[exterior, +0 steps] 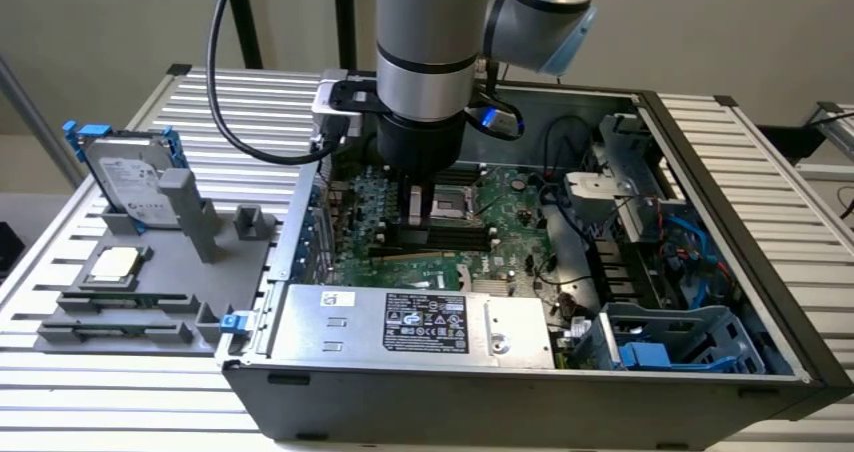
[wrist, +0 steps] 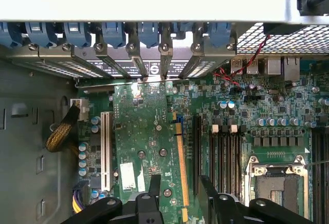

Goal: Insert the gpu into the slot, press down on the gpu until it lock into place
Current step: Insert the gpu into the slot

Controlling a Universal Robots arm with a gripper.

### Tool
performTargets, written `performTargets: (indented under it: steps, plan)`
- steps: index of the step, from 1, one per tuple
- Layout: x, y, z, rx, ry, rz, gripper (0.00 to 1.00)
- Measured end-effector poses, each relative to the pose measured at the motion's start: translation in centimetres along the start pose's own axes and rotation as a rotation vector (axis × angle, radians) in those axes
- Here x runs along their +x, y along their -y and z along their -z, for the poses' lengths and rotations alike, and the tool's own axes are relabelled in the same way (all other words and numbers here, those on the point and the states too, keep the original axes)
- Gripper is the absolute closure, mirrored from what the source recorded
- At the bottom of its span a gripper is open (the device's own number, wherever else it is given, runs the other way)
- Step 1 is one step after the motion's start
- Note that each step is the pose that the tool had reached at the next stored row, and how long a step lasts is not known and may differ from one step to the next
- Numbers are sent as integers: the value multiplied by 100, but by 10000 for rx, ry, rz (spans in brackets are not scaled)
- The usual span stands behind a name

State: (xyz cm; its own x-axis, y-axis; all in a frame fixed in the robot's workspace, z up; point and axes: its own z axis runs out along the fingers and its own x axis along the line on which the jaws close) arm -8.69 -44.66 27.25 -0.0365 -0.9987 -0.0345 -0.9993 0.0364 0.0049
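Insertion step, as I judge it: the green circuit-board gpu card point(wrist: 141, 136) stands at the bright-blue slot point(wrist: 174, 115). Its gold contact edge shows, so it seems unseated. The black pincer point(wrist: 179, 180) straddles it, spread, pinching nothing. Seating calls for even, straight-down pressure.

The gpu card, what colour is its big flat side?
The gpu is green there, with a gold strip along one edge; the wrist view shows it best.

Plain beige wall point(exterior: 107, 22) behind. Bench point(exterior: 787, 152) of pale grey ribbed metal slats, spanning full width. Two black stand poles point(exterior: 244, 17) rising against wall at rear. Light soft, even.
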Motion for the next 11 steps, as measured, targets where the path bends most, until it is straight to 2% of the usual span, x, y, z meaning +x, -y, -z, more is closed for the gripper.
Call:
performTargets:
  steps: [11]
  plan:
    - [0,0,0,1,1,0,58]
